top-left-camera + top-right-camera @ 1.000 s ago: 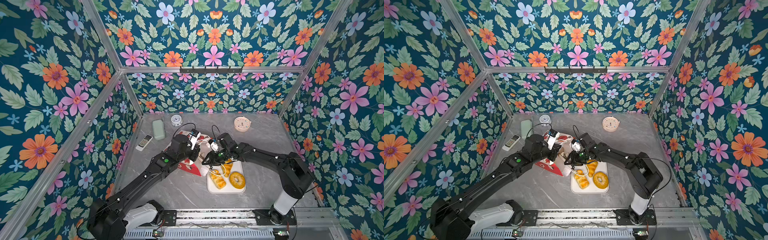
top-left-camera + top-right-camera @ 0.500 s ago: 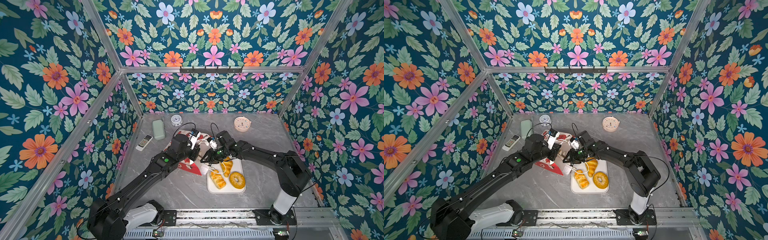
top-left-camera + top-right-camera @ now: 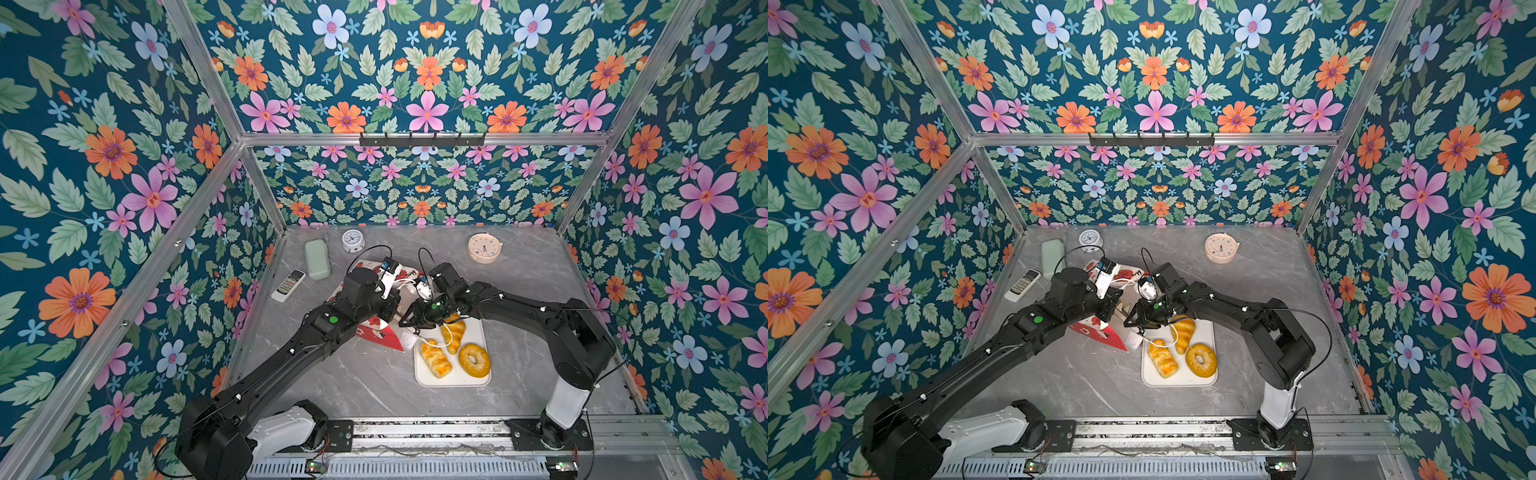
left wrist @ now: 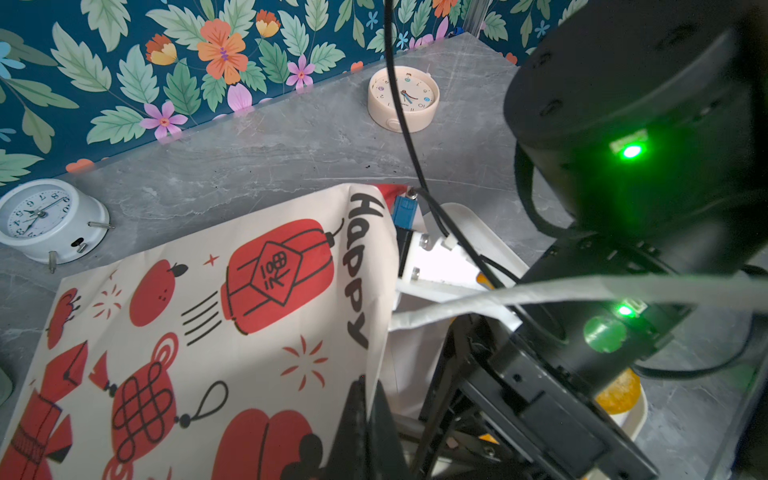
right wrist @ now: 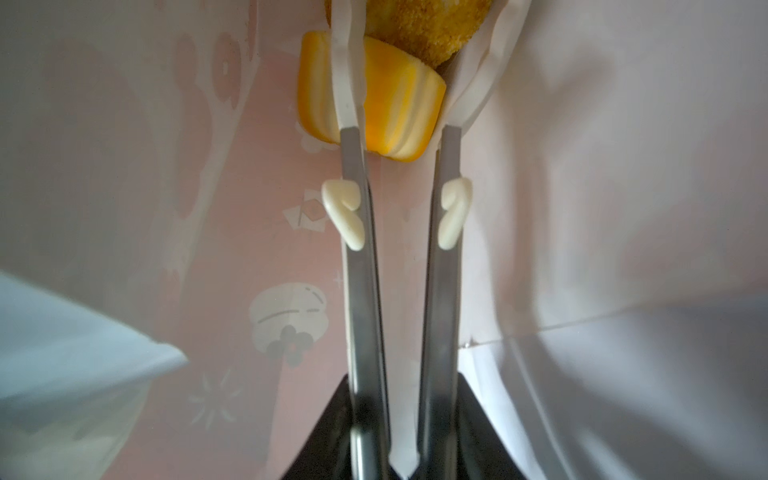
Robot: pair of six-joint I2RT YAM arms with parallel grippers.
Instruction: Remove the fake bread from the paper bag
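Both top views are bright and sharp — inside the tall white paper bag [image 5: 623,166] light glows pinkish, edges blurred.

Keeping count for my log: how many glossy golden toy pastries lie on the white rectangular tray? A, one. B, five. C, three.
C: a curved golden croissant, a braided golden roll and a golden ring bagel lie on the white rectangular tray.

- Metal tongs [image 5: 361,257], clamped in the right gripper [image 5: 402,419] at 6 o'clock, reach toward 12.
- Their white ends straddle a yellow fluted bun [image 5: 395,104].
- A seeded loaf [image 5: 415,25] touches it behind.
- Pinkish paper bag [image 5: 623,166] walls surround everything.
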